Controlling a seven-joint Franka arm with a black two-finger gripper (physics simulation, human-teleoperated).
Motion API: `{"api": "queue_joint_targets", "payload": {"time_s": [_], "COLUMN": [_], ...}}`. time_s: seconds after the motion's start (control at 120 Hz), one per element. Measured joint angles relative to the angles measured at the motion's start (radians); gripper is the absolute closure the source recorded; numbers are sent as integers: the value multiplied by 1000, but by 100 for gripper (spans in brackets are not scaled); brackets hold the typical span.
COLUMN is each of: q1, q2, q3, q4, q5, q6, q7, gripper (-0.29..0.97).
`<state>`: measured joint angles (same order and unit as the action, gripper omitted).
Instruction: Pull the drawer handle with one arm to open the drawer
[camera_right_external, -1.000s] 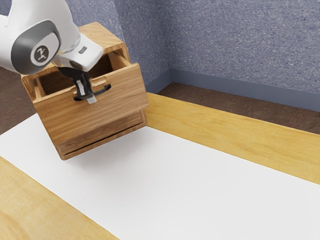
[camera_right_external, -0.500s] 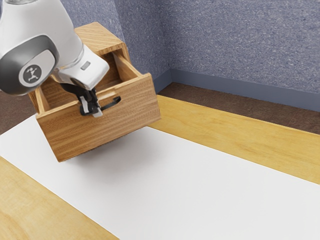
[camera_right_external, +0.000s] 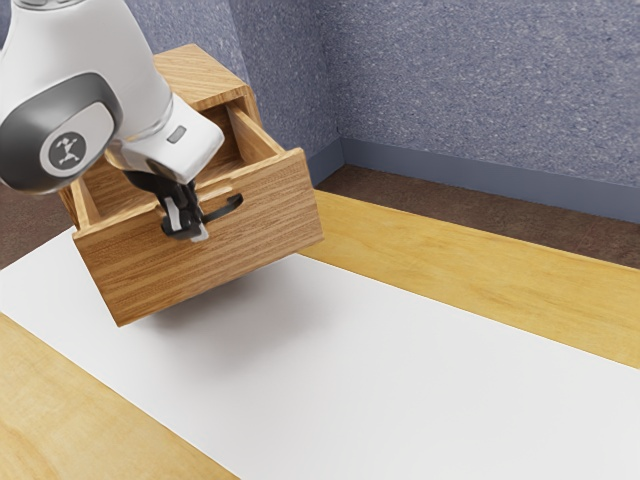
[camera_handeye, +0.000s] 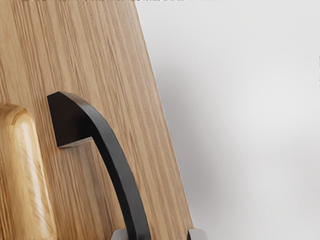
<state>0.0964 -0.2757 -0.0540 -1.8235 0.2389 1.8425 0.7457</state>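
Item 1. Arm (camera_right_external: 80, 100): white Franka, entering from the exterior view's upper left, hand bent down over the drawer front

Item 2. Gripper (camera_right_external: 187, 223): black, two fingers, spread and set astride the handle; in the wrist view the bar passes between the grey fingertips (camera_handeye: 196, 234), close against the inner one, with a gap to the outer one; not pinching

Item 3. Handle (camera_right_external: 228, 207): black curved bar, fixed to the drawer front near its upper edge; one end meets the wood, the bow stands off from it

Item 4. Drawer (camera_right_external: 210, 255): light wood, standing well out of the cabinet (camera_right_external: 195, 70), its inside open from above, its front overhanging the white mat (camera_right_external: 380, 380)

Item 5. Cabinet: same wood, at the exterior view's upper left, near the corner of the blue-grey wall (camera_right_external: 480, 80)

Item 6. Table (camera_right_external: 480, 270): pale wood, the white mat lying along it; brown floor (camera_right_external: 450, 195) behind
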Motion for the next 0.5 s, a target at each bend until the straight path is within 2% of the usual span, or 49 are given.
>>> {"api": "queue_joint_targets", "payload": {"time_s": [0.217,0.317,0.367,0.433,0.5], "q1": [1,-1,-2,-2,5], "q2": [-15,-2,20,35,60], "q3": [-16,-70,-78,-46,28], "q4": [24,193,324,434,464], "q5": [-2,-4,-15,-38,-119], "q6": [-14,-91,-183,-314,-395], "q7": [-5,-9,-29,-91,-169], "gripper": [59,55,48,34,25]}}
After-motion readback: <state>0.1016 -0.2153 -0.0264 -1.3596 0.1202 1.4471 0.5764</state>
